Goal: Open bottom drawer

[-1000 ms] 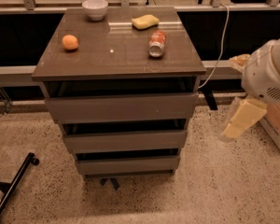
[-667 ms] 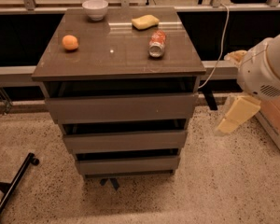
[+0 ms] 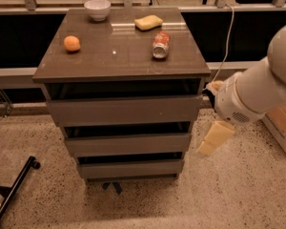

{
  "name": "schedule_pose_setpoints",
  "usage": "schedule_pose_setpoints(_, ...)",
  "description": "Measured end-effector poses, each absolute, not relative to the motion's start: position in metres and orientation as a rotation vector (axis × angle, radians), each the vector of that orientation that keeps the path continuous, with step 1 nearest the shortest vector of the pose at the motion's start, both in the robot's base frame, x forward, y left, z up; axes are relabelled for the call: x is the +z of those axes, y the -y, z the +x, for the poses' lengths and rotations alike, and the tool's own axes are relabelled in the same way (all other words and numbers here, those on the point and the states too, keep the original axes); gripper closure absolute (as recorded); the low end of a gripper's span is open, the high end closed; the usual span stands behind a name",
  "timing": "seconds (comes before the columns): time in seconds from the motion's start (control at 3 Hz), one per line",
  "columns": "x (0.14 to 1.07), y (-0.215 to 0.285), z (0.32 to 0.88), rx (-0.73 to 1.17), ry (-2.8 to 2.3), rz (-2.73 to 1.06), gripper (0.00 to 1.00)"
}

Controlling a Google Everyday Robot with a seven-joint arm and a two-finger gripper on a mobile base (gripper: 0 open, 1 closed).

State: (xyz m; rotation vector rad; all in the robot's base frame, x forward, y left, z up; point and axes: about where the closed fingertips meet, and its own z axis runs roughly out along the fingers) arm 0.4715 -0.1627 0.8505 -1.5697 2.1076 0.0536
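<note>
Presently the approach step is in hand. The bottom drawer [image 3: 131, 168] sits shut and untouched, lowest in the cabinet under the counter [image 3: 100, 66]. The gripper [image 3: 214, 138] hangs below the counter's front right corner, just beside the cabinet's right side; it is spread wide open. Next, by my judgement, it must drop lower and catch that drawer's front to pull. Against a second ago, the gripper is nearer the cabinet and lower; the drawers are unchanged.
</note>
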Motion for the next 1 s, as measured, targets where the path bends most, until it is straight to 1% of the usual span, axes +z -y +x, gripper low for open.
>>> schedule_pose_setpoints(0.33, 0.806, 0.150, 0.484, 0.192, -2.112, -1.507, 0.00)
schedule_pose_setpoints(1.0, 0.782, 0.141, 0.490, 0.245, -2.140, -1.472, 0.00)
